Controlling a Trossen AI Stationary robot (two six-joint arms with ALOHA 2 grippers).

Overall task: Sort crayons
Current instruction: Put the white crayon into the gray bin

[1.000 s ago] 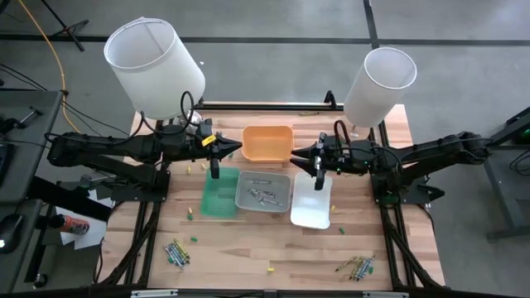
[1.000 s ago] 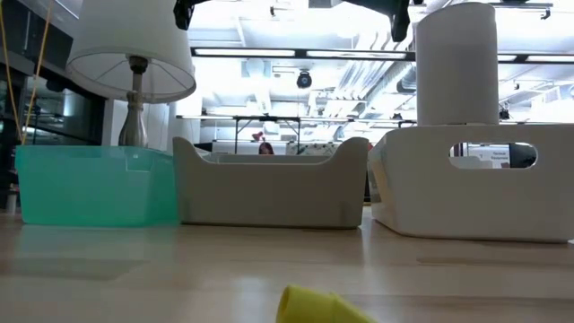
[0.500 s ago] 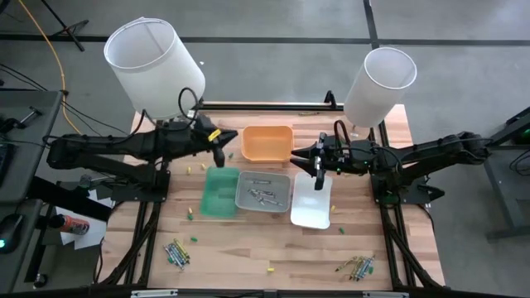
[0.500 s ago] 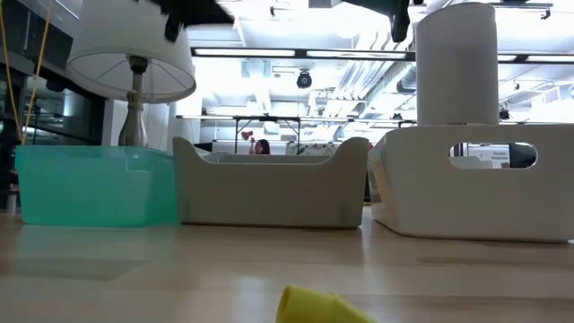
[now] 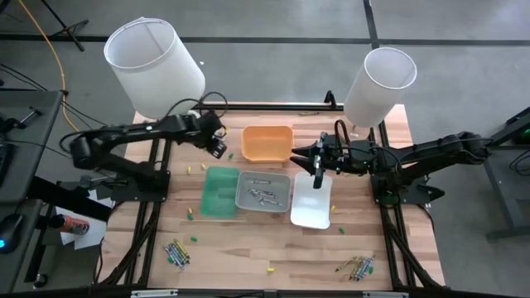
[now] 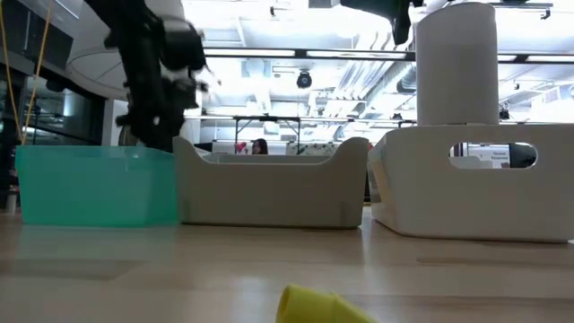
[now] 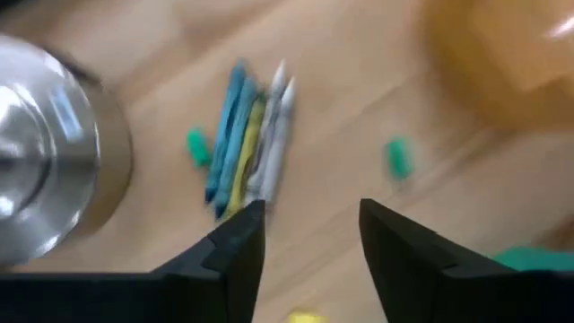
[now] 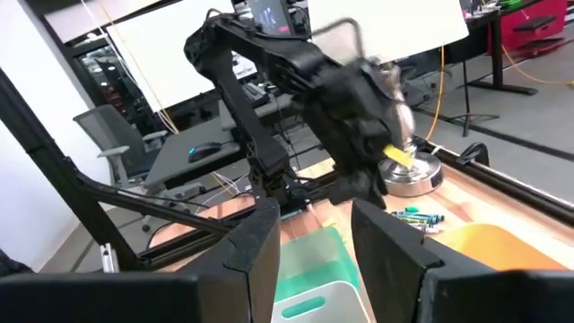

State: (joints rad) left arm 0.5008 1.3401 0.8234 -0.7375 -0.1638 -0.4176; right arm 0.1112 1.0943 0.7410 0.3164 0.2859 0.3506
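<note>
Crayons [image 7: 247, 144] bunched beside lamp base [image 7: 54, 152] could be scattered if left gripper [image 7: 305, 238], jaws apart & empty, is dropped off-centre; right gripper [image 8: 314, 238] also apart.

Two dark, near-black jointed arms on black frames. Left gripper [image 5: 219, 151]: yellow marking at wrist. Right gripper [image 5: 317, 168]: black fingers, thin cable looped above wrist.
</note>
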